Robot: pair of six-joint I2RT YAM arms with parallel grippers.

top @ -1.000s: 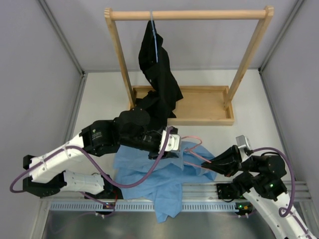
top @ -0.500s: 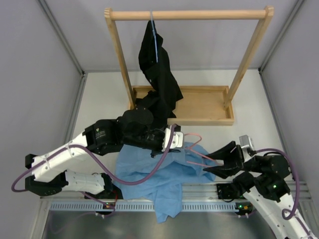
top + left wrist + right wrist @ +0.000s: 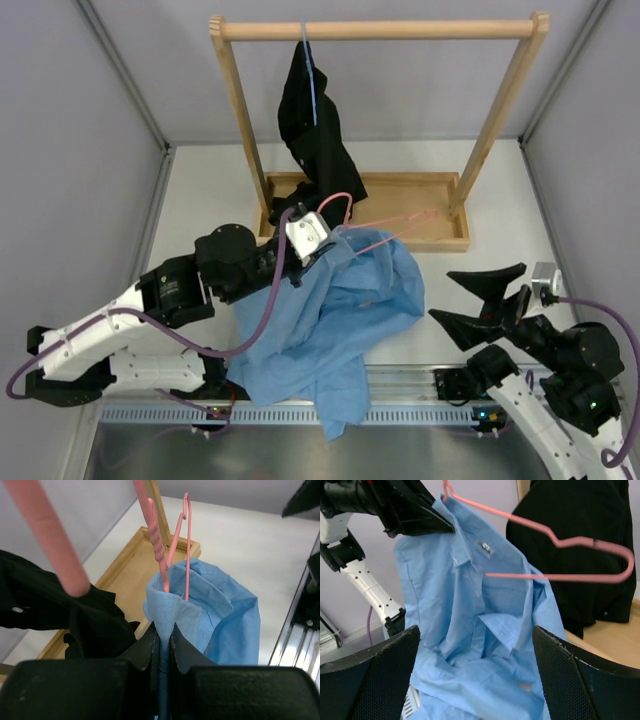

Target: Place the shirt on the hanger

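Now the left tool (image 3: 162,632) pinches the shirt (image 3: 340,310) collar mid-frame, the hanger (image 3: 390,232) poking out. The right tool (image 3: 440,295), clamped earlier, stands spread and empty at lower right.

A wooden clothes rack (image 3: 380,30) stands on the far side of the left gripper (image 3: 322,248); its flat tray base (image 3: 410,238) lies just beyond that gripper and well ahead of the right gripper (image 3: 442,296). A black garment (image 3: 312,130) hangs from the top rail on a pale blue hanger (image 3: 312,85), above and beyond the left gripper, and its lower end falls onto the left end of the tray, close to this gripper's left side. The rack stands on a white table (image 3: 200,200), and grey walls (image 3: 60,150) close it in on the outer side of each gripper.
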